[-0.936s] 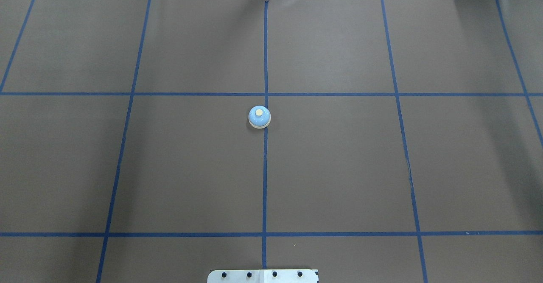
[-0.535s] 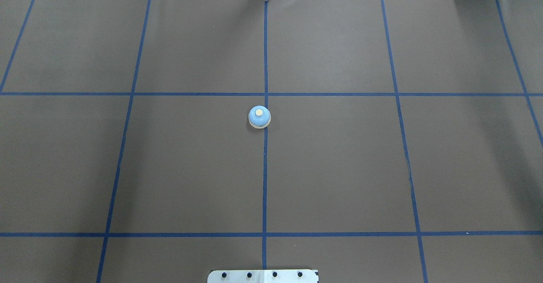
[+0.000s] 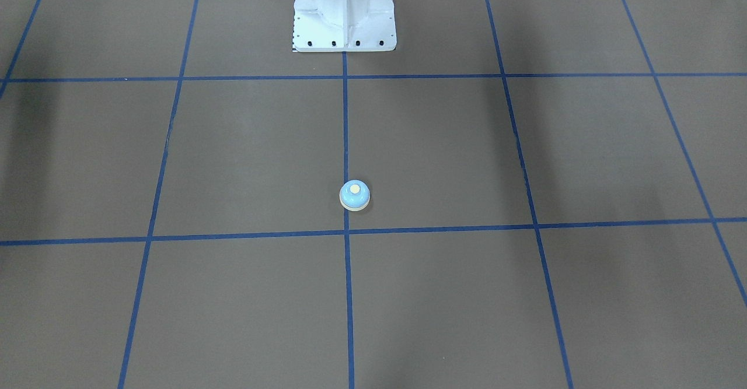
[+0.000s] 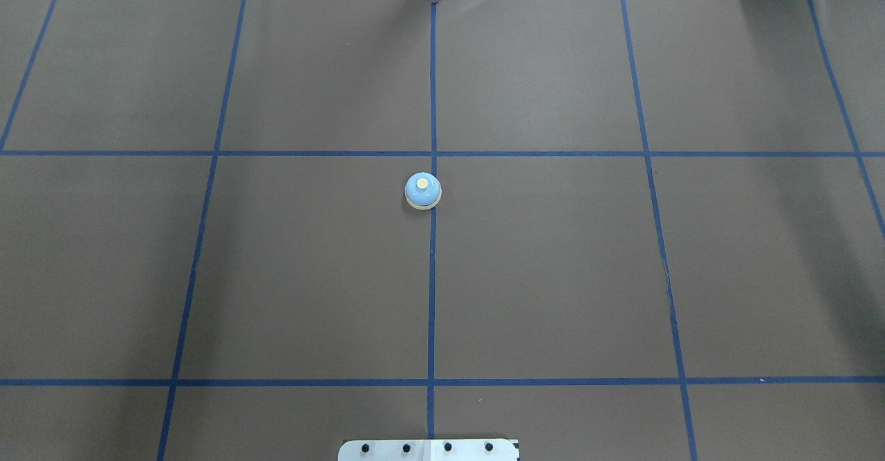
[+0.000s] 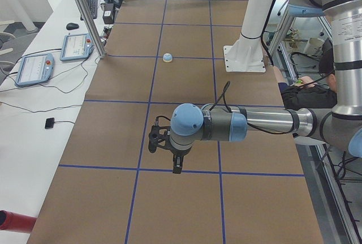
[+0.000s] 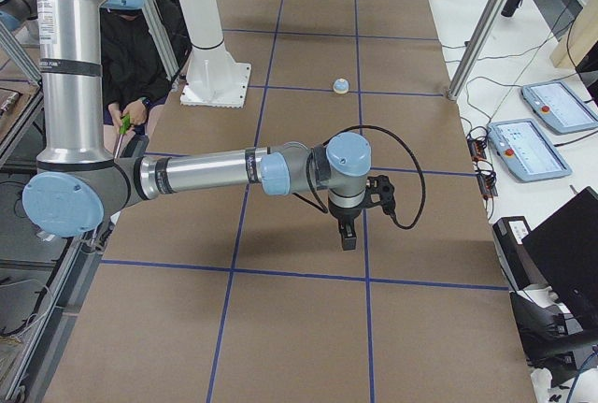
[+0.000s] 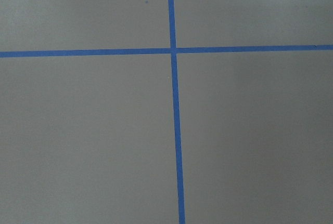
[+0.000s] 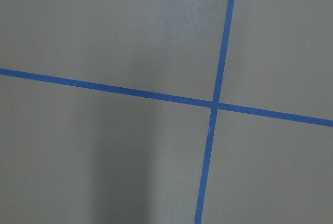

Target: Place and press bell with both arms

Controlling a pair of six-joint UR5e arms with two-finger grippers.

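Light-blue bell (image 4: 422, 191) sits upright on the brown bench (image 4: 311, 274), touching the centre tape line (image 4: 432, 295), well apart from both arms. Left arm (image 5: 266, 122) and right arm (image 6: 201, 174) stretch level, wrists aimed down. Whether the left fingers (image 5: 177, 167) or right fingers (image 6: 348, 237) are apart, I cannot tell.

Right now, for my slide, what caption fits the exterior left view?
Left arm reaches over the taped table, its gripper pointing down; the bell sits far beyond, untouched.

The bell (image 4: 422, 191), a light-blue dome with a cream button and base ring, stands upright on the table (image 4: 311, 274), overlapping its centre tape line (image 4: 432, 295). The grey left arm (image 5: 266, 122) and right arm (image 6: 201, 174) stretch level above the table's ends, well apart from it.
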